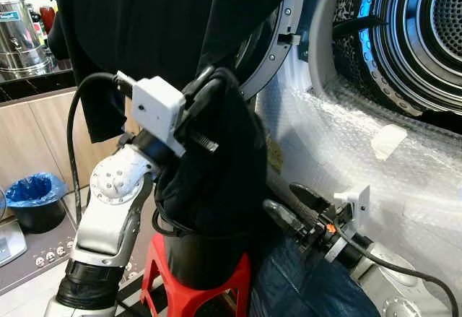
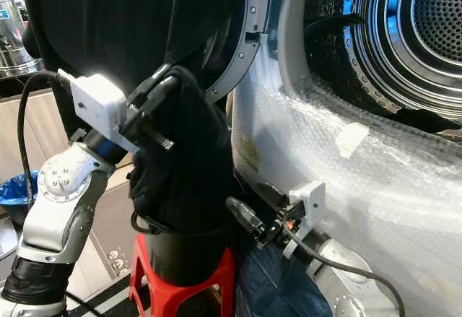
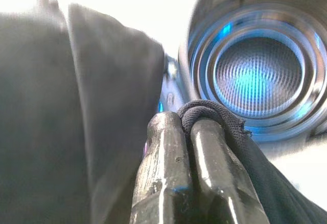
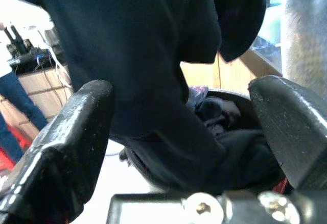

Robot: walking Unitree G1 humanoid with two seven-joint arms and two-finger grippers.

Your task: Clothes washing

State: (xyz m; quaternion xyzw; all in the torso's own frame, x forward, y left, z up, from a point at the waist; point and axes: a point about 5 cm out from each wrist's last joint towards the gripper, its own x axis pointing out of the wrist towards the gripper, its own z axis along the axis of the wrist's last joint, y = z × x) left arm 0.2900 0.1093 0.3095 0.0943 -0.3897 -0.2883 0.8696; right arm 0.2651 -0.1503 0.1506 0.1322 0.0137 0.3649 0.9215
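A large black garment (image 1: pixel 216 151) is draped over the open door at the top of the head views, and another hangs down into a black bucket (image 1: pixel 206 259). My left gripper (image 3: pixel 180 124) is raised in front of the washing machine and shut on a fold of the hanging garment. Past its fingers lies the open drum (image 1: pixel 426 28), lit blue inside. My right gripper (image 1: pixel 284 198) sits lower, beside the bucket, and is open with nothing between its fingers (image 4: pixel 66 132). In the right wrist view it faces the hanging garment and more dark clothes in the bucket (image 4: pixel 225 117).
The bucket stands on a red stool (image 1: pixel 195 295). Blue denim (image 1: pixel 303 281) lies under my right arm. Bubble wrap (image 1: pixel 375 151) covers the machine front, and the door ring (image 1: pixel 278 50) swings open behind the garment. A blue-lined bin (image 1: pixel 36 198) and steel urn (image 1: pixel 18 32) stand left. A person's legs (image 4: pixel 18 96) are farther off.
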